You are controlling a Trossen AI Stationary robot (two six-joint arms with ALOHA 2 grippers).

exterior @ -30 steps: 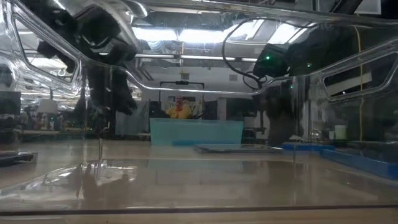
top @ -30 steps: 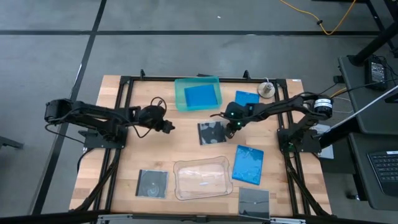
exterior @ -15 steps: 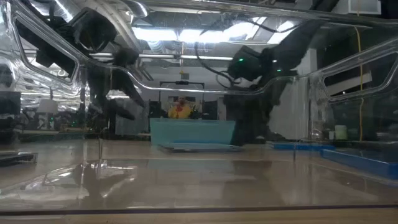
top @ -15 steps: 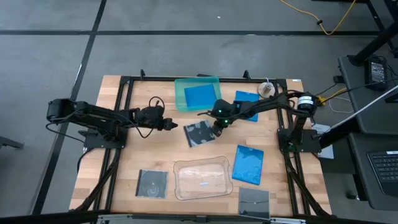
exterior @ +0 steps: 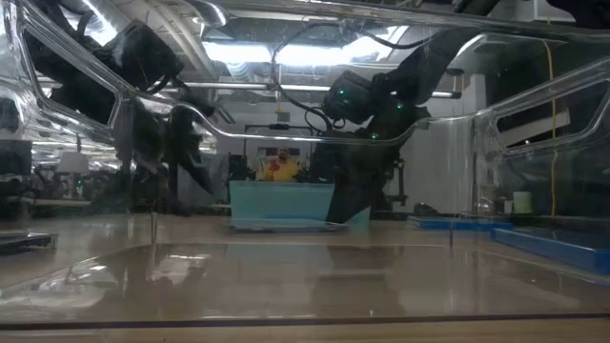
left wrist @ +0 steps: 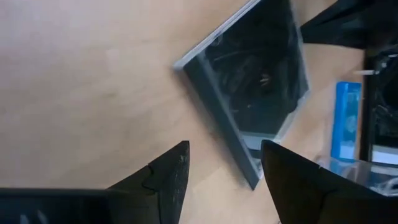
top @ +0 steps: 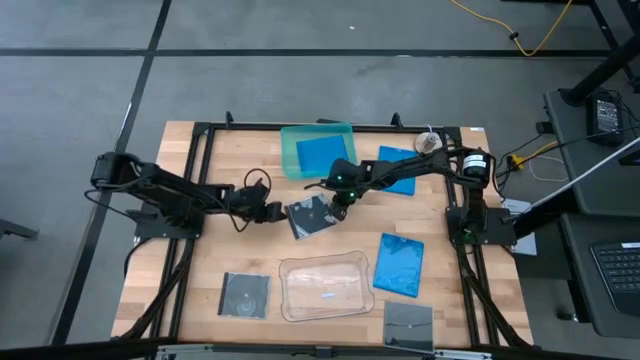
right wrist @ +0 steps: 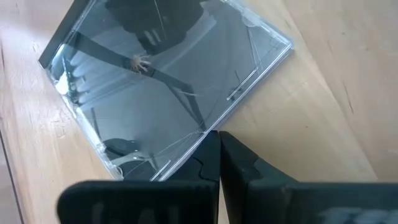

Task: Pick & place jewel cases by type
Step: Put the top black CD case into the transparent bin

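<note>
Wooden tabletop [top: 240, 250] takes up the middle and lower part of my overhead feed, framed by a black rail. At its centre lies the dark grey square jewel case [top: 312, 216], turned askew. My right gripper [top: 338, 200] sits at that case's two o'clock corner; on its wrist feed the fingers [right wrist: 205, 163] are pressed together with no gap, their tips at the case's [right wrist: 165, 87] edge, gripping nothing that I can see. My left gripper [top: 277, 212] is just off the same case's nine o'clock side; its wrist feed shows the two fingers [left wrist: 166, 171] parted, with bare wood between them and the case [left wrist: 252, 93] just ahead, not touched.

At twelve o'clock from the centre case, the teal translucent tray [top: 291, 150] holds one blue jewel case [top: 322, 153]. A second blue case [top: 398, 168] lies at two o'clock, partly under the right arm. A third blue case [top: 399, 265] rests at four o'clock, beside the clear rounded tray [top: 325, 288], which sits at six o'clock. Another grey square case [top: 245, 294] showing a disc lies at seven o'clock, and the last one [top: 409, 325] at five o'clock near the table's edge.
</note>
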